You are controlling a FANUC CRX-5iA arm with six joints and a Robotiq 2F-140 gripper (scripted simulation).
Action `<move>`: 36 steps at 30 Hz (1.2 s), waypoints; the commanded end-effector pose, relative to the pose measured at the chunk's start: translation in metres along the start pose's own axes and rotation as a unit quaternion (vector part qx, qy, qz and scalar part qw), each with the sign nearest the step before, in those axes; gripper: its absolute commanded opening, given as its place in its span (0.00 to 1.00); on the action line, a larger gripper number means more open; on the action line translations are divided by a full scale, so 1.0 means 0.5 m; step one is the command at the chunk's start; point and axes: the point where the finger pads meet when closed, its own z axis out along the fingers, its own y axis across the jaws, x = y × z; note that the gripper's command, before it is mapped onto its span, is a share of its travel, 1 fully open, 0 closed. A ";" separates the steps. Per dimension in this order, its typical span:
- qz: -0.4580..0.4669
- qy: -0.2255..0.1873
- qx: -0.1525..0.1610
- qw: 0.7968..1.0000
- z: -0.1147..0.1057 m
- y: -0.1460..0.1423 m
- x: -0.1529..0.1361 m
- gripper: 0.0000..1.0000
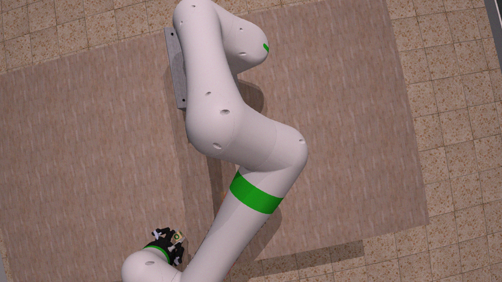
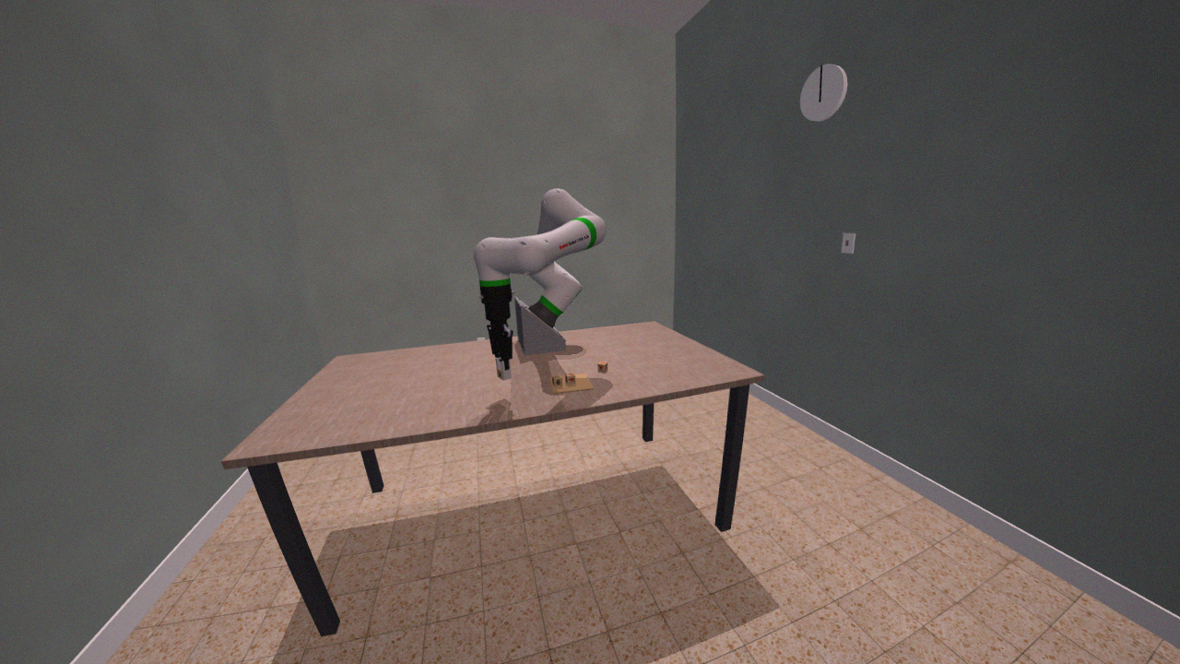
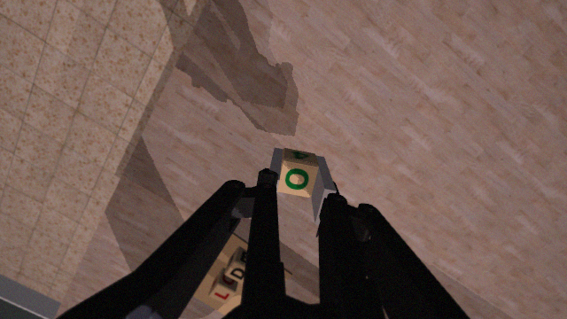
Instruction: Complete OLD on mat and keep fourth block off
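My gripper [image 1: 173, 242] [image 2: 502, 373] [image 3: 296, 166] is shut on the wooden block with a green O [image 1: 176, 236] [image 3: 297, 179] and holds it in the air above the table [image 1: 73, 163] [image 2: 395, 404] [image 3: 443, 133], near its front edge. The O faces the wrist camera. The tan mat [image 2: 583, 384] lies to the right of the gripper in the exterior view, with two blocks [image 2: 558, 380] [image 2: 570, 378] on it. In the wrist view the L block [image 3: 221, 295] and the D block [image 3: 238, 273] show between my fingers. The arm hides the mat from above.
A fourth block [image 2: 604, 365] sits on the table beyond the mat, off it. The grey base mount [image 2: 536, 334] [image 1: 176, 69] stands at the back of the table. The table edge and the tiled floor [image 3: 53, 111] are close to the gripper.
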 end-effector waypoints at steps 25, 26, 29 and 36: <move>0.080 0.003 -0.001 0.997 -0.075 -0.101 -0.212 0.16; 0.087 0.003 -0.001 0.996 -0.076 -0.107 -0.231 0.16; 0.113 0.003 -0.001 0.994 -0.076 -0.127 -0.303 0.16; 0.172 0.001 0.000 0.985 -0.071 -0.152 -0.470 0.16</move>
